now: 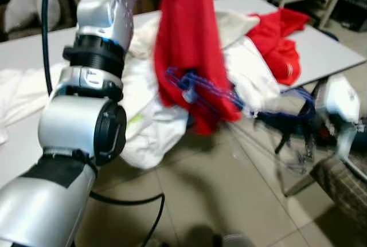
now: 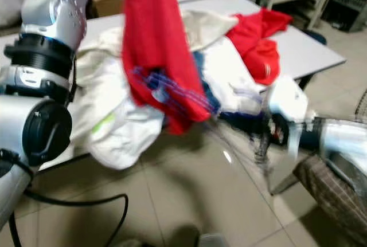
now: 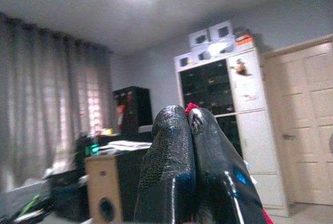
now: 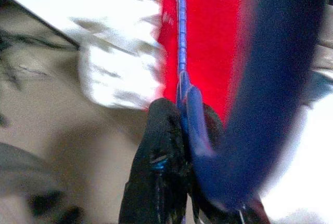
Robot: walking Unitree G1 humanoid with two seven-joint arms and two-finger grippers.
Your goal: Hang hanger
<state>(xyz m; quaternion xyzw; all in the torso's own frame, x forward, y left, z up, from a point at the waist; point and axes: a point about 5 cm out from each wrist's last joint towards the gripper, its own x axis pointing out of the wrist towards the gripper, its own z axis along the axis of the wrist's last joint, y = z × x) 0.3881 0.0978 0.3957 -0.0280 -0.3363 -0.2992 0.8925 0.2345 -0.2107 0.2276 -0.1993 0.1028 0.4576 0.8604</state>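
Red garment (image 1: 189,46): held aloft by closed left gripper (image 3: 190,117). Blue hanger (image 4: 182,52): clamped in right gripper (image 4: 182,125), not inserted. Hanging not yet done.

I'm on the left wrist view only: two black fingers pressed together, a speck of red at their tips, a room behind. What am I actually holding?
Observer: The left claw pinches the top of a red cloth garment, which hangs down in front of the grey table.
Operator: And where is the hanger?
Observer: The blue plastic hanger is gripped in the right claw, which is shut on it. Its blurred bars cross the garment's lower part.
Operator: What's behind the garment?
Observer: A heap of white clothes and a second red garment lie on the table.
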